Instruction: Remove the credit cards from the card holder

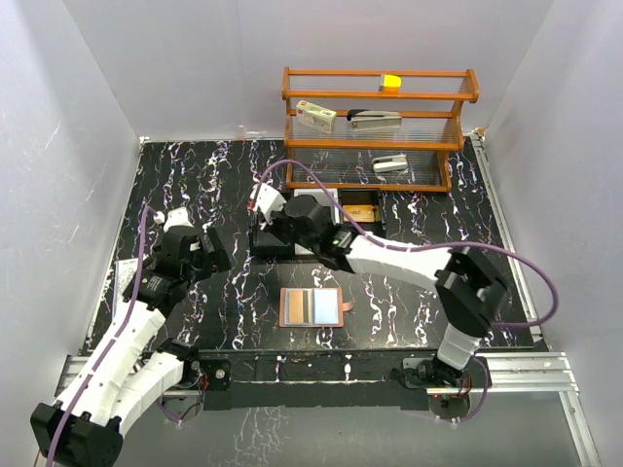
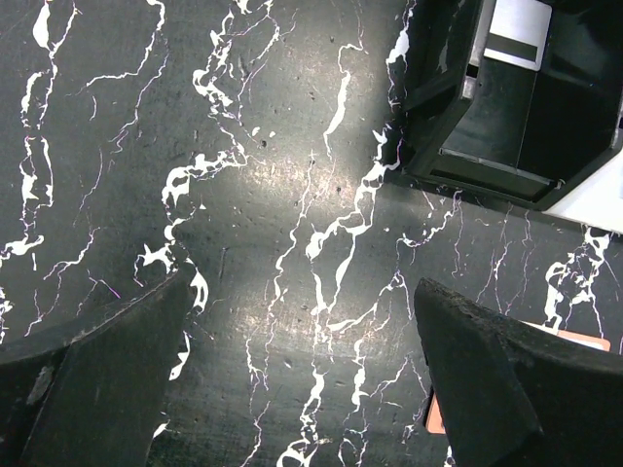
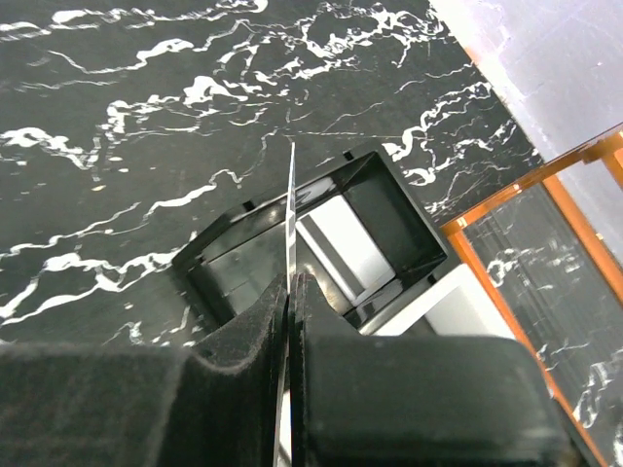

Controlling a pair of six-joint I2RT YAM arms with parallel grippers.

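The card (image 3: 291,224) is thin, stiff, light and slippery; hold its flat sides near one edge. The right fingers (image 3: 243,341) pinch it above the black tray (image 3: 394,209). The holder (image 1: 311,307) lies open, brown and blue-grey, at 6 o'clock from the tray. The left fingers (image 2: 107,370) are spread
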